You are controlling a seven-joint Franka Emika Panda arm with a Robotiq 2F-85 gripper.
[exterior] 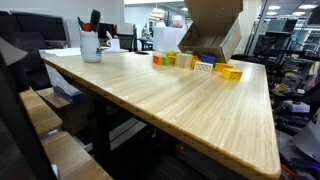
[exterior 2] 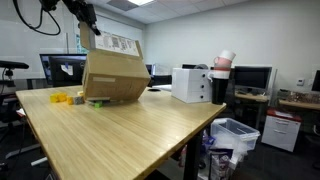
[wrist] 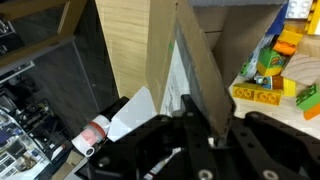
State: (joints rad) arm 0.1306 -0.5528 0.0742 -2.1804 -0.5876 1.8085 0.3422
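A brown cardboard box (exterior 2: 113, 75) stands tilted on the wooden table (exterior 2: 130, 130), with its lower edge on the tabletop. My gripper (exterior 2: 90, 18) comes down from above and is shut on the box's raised flap (wrist: 190, 60). In the wrist view the gripper (wrist: 213, 125) pinches the thin cardboard edge between its black fingers (wrist: 193, 128). Several coloured toy blocks (exterior: 195, 63) lie on the table at the foot of the box (exterior: 212, 25). The blocks (wrist: 268, 78) show again at the right of the wrist view. My gripper is out of frame in the exterior view that shows the blocks up close.
A white mug (exterior: 91, 46) holding pens stands at a far corner of the table. Beside the box sits a white appliance (exterior 2: 191, 85). A bin (exterior 2: 235, 135) stands on the floor off the table's end. Monitors, desks and chairs surround the table.
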